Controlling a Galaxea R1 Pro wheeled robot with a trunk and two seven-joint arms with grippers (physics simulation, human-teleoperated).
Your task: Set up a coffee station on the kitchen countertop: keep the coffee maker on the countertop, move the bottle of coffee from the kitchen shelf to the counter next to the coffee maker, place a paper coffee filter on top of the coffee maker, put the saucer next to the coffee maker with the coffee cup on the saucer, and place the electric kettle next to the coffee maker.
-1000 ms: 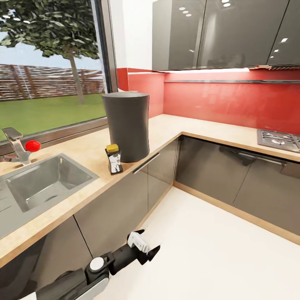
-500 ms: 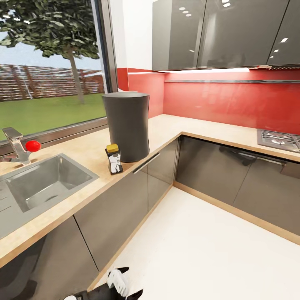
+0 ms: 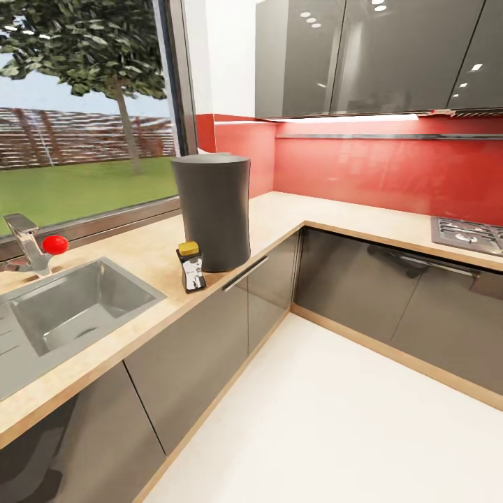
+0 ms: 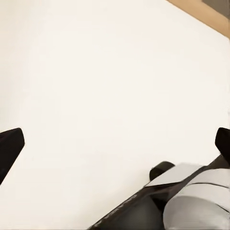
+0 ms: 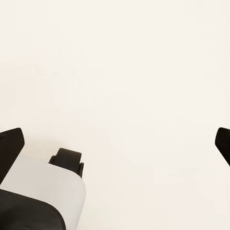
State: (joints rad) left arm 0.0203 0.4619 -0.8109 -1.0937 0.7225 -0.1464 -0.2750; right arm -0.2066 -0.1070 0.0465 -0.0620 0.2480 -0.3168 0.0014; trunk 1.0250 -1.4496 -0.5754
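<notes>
The coffee maker (image 3: pixel 212 212) stands as a tall charcoal-grey cylinder on the pale beige countertop (image 3: pixel 279 213), close to the window corner. Right in front of it, near the counter's front edge, sits the bottle of coffee (image 3: pixel 191 266), a small dark jar with a yellow lid and white label. In the left wrist view my left gripper (image 4: pixel 115 143) hangs open over the pale floor, its dark fingertips (image 4: pixel 9 148) far apart. My right gripper (image 5: pixel 117 143) is likewise open above the floor, nothing between its fingertips (image 5: pixel 10 146). The filter, saucer, cup and kettle are out of view.
A steel sink (image 3: pixel 66 311) with a red-knobbed tap (image 3: pixel 35 248) lies left of the coffee maker. A gas hob (image 3: pixel 471 234) sits on the counter's right run. Glossy dark cabinets (image 3: pixel 209 335) line the corner; pale floor (image 3: pixel 349 426) opens in front.
My left arm, visible low in the head view a second ago, has dropped down and out of the picture. The coffee maker and bottle have not moved.
</notes>
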